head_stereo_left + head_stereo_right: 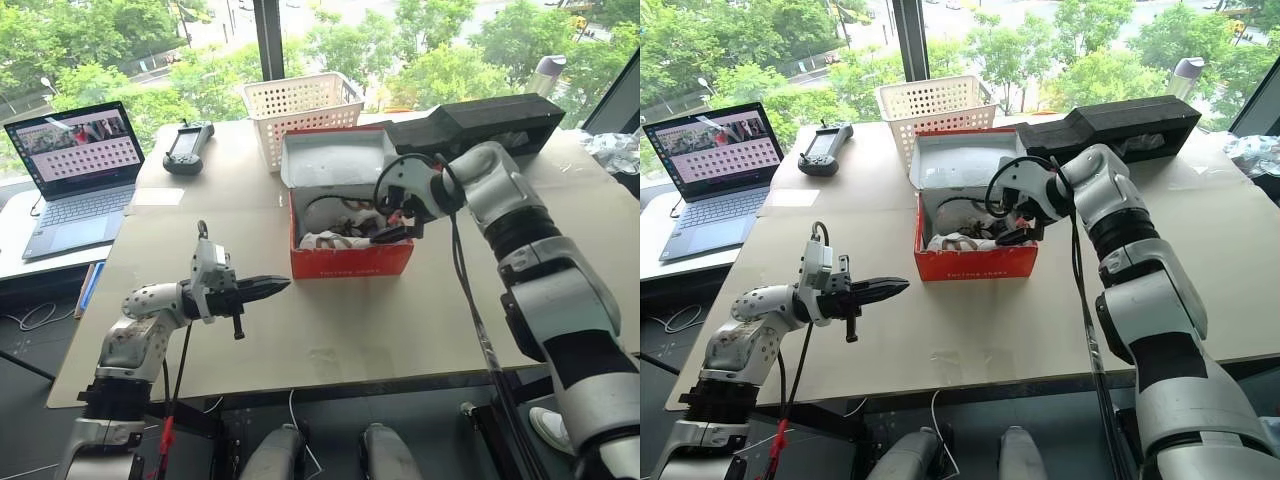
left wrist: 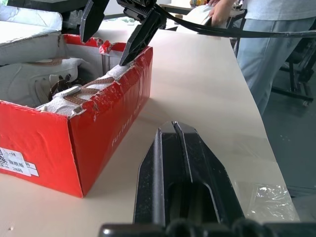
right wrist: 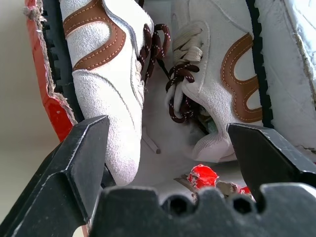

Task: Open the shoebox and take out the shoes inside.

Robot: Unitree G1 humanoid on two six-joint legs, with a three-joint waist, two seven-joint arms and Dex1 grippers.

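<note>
Shoes (image 3: 113, 84) half-hidden in shoebox (image 1: 350, 262)

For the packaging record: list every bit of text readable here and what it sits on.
Pale lettering on the shoebox front wall: too blurred to read.
White sticker on the shoebox end: printed characters and digits, too small to read.
Laptop screen: a grid of small marks, unreadable.
Nothing else carries text.

Red shoebox (image 1: 350, 262), white shoes (image 3: 113, 98) with brown swirls, dark speckled laces
</note>
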